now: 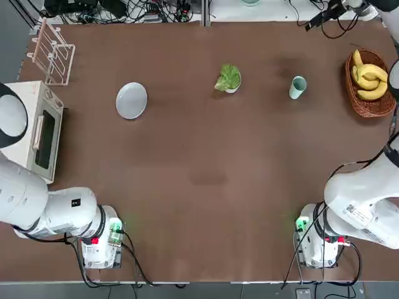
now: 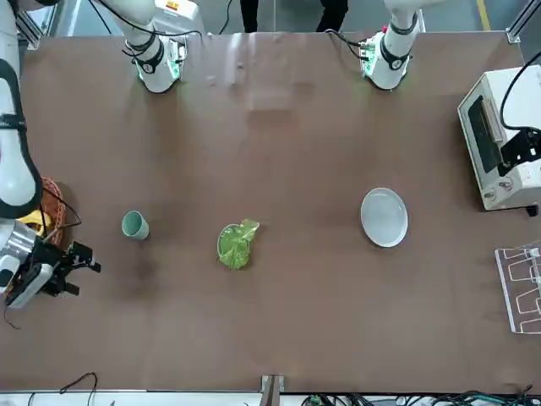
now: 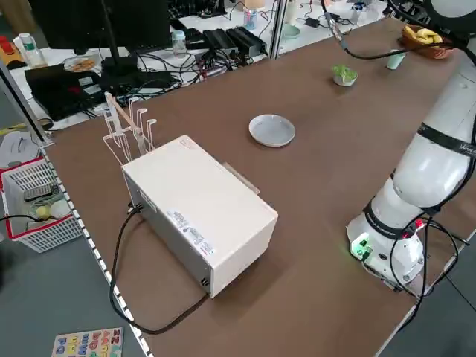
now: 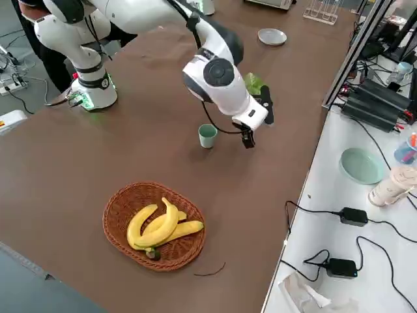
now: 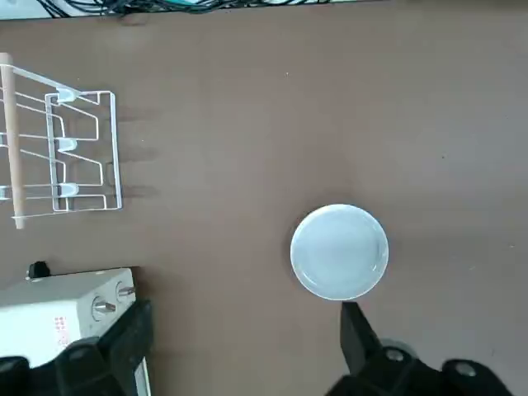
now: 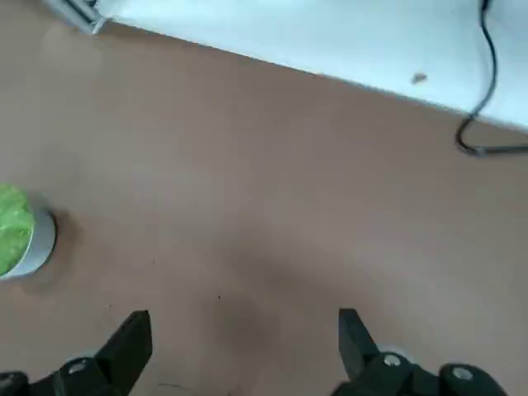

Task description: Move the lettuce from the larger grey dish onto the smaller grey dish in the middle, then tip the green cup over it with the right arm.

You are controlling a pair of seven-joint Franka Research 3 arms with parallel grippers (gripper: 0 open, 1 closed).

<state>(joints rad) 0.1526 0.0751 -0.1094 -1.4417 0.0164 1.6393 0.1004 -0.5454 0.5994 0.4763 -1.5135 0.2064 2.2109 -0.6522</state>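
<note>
The lettuce point(image 1: 229, 77) lies on top of the smaller grey dish point(image 1: 232, 89) at the middle of the table's far side. The larger grey dish point(image 1: 131, 100) sits bare to its left. The green cup point(image 1: 298, 86) stands upright to the right of the lettuce. My right gripper point(image 2: 80, 273) hovers open beyond the cup near the far edge, holding nothing; its wrist view shows the lettuce point(image 6: 11, 238) off to one side. My left gripper point(image 5: 243, 342) hangs open high over the table, with the larger grey dish point(image 5: 339, 252) below it.
A wicker basket of bananas point(image 1: 371, 81) sits at the far right. A white toaster oven point(image 1: 34, 128) stands at the left edge, with a wire rack point(image 1: 53, 53) behind it. Cables and gear lie on the bench past the far edge.
</note>
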